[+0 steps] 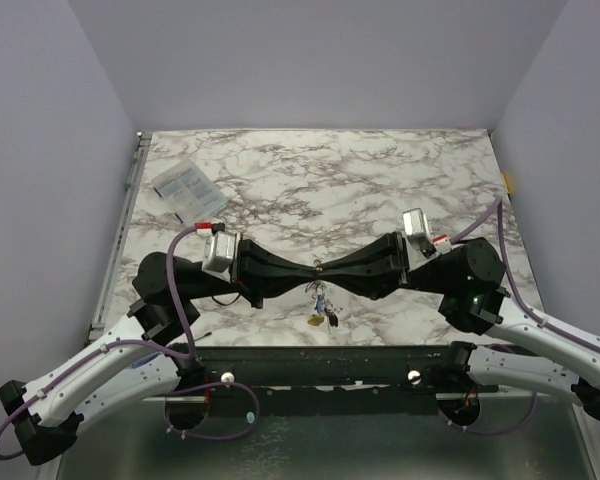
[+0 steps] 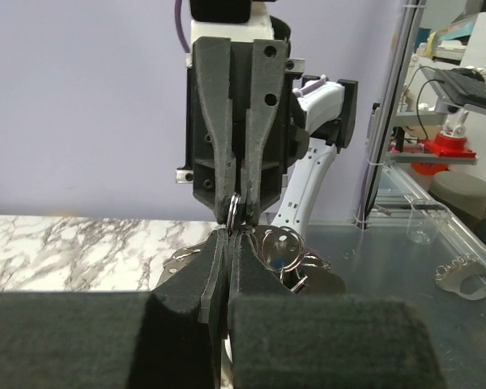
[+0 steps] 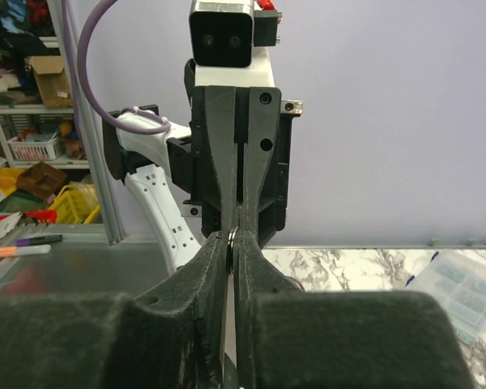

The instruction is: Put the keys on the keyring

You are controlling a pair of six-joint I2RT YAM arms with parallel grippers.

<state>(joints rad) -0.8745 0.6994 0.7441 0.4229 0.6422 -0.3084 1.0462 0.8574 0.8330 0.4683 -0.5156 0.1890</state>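
My two grippers meet tip to tip above the near middle of the marble table (image 1: 380,180). The left gripper (image 1: 308,272) is shut on a small metal keyring (image 2: 233,212), and the right gripper is slightly open around it. In the right wrist view the keyring (image 3: 230,237) shows edge-on between my right fingertips. A bunch of tiny keys (image 1: 321,303) hangs under the meeting point, a yellowish one (image 1: 315,321) lowest. In the left wrist view round key heads and smaller rings (image 2: 279,247) hang just right of my shut left gripper (image 2: 231,237). The colours of the other key heads are hard to tell.
A clear plastic compartment box lies at the far left of the table and also shows in the right wrist view (image 3: 462,288). A metal rail runs along the table's left edge (image 1: 120,230). The black frame bar (image 1: 320,355) lies just below the keys.
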